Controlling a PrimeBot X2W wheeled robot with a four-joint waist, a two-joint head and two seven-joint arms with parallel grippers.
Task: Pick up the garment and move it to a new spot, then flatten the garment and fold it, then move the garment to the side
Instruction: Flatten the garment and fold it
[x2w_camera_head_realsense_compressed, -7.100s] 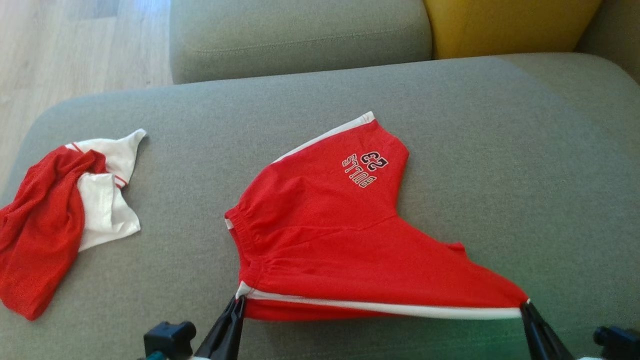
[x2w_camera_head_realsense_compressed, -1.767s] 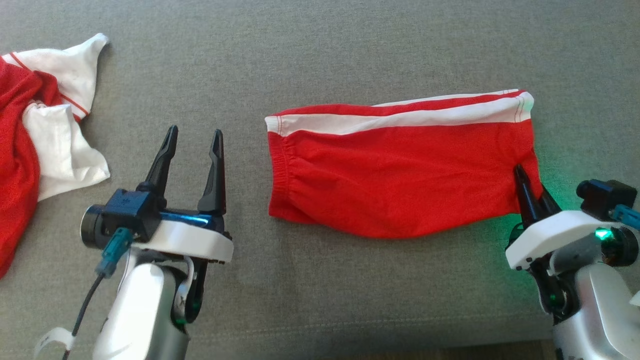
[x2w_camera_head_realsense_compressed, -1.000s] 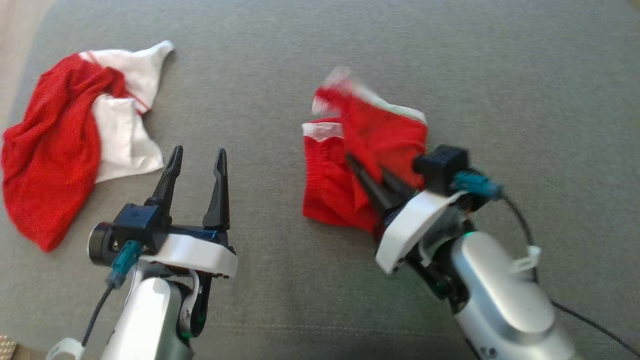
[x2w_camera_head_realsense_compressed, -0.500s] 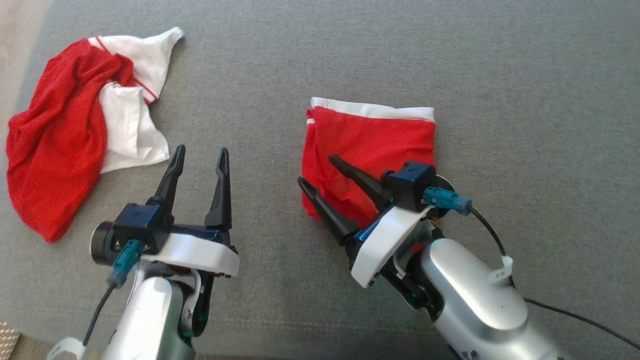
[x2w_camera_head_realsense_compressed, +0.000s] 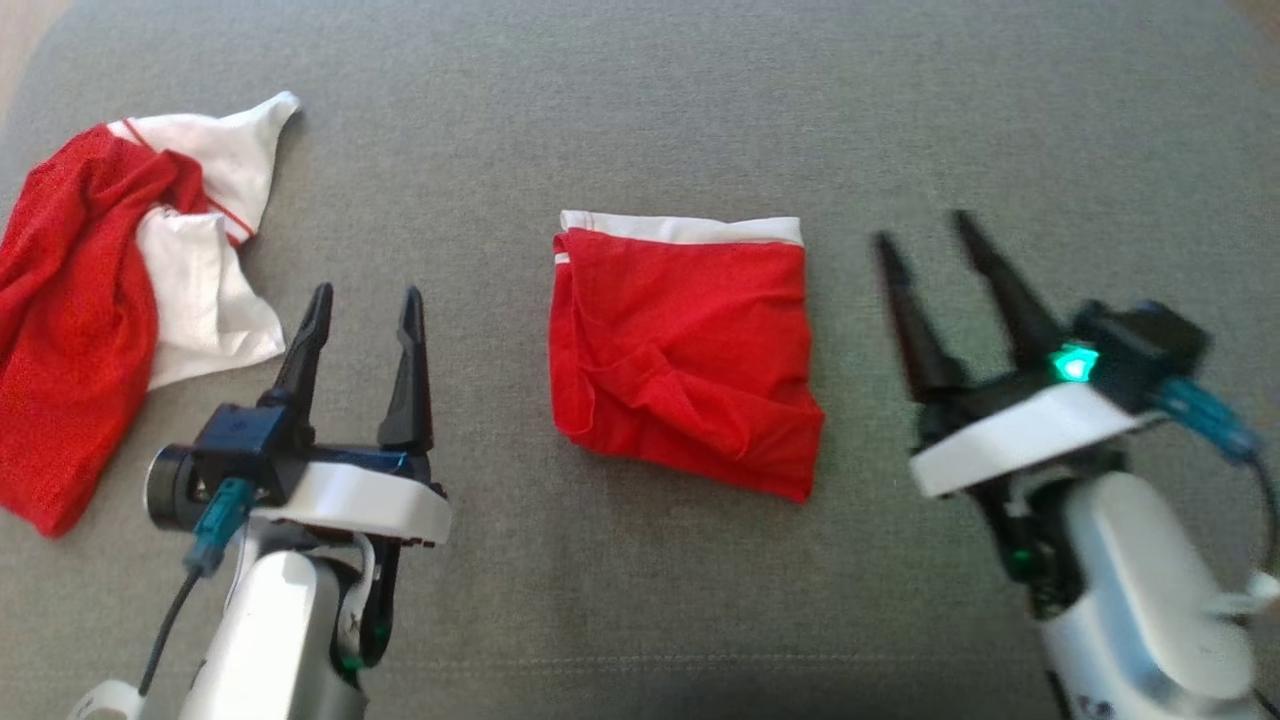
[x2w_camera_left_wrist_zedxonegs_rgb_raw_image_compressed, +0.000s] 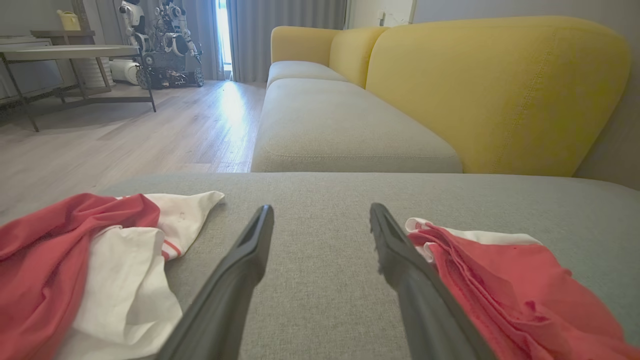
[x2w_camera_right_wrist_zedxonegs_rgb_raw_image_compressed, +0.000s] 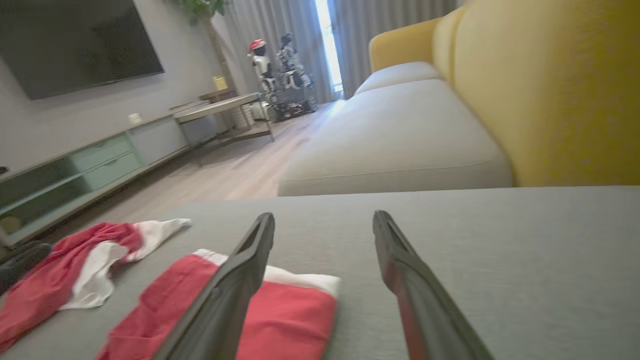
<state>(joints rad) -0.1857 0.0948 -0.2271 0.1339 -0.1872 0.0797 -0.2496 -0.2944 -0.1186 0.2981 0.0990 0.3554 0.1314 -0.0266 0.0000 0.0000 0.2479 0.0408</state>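
Note:
The garment (x2w_camera_head_realsense_compressed: 680, 350), red shorts with a white stripe along the far edge, lies folded into a rough square in the middle of the grey cushion (x2w_camera_head_realsense_compressed: 640, 130). It also shows in the left wrist view as the garment (x2w_camera_left_wrist_zedxonegs_rgb_raw_image_compressed: 520, 285) and in the right wrist view as the garment (x2w_camera_right_wrist_zedxonegs_rgb_raw_image_compressed: 280, 315). My left gripper (x2w_camera_head_realsense_compressed: 365, 300) stands open to the left of it, nothing between its fingers. My right gripper (x2w_camera_head_realsense_compressed: 925, 235) stands open to the right of it, clear of the cloth and blurred by motion.
A crumpled red and white shirt (x2w_camera_head_realsense_compressed: 110, 290) lies at the cushion's left end. Beyond the cushion are a second grey seat (x2w_camera_left_wrist_zedxonegs_rgb_raw_image_compressed: 345, 130), yellow backrests (x2w_camera_left_wrist_zedxonegs_rgb_raw_image_compressed: 500, 90), wood floor (x2w_camera_left_wrist_zedxonegs_rgb_raw_image_compressed: 125, 140), a table (x2w_camera_left_wrist_zedxonegs_rgb_raw_image_compressed: 65, 55) and another robot (x2w_camera_left_wrist_zedxonegs_rgb_raw_image_compressed: 165, 45).
My right gripper opened, released the garment's folded-over end and drew back to the right. The garment now lies folded in half. The left gripper also opened and moved; the camera shifted slightly.

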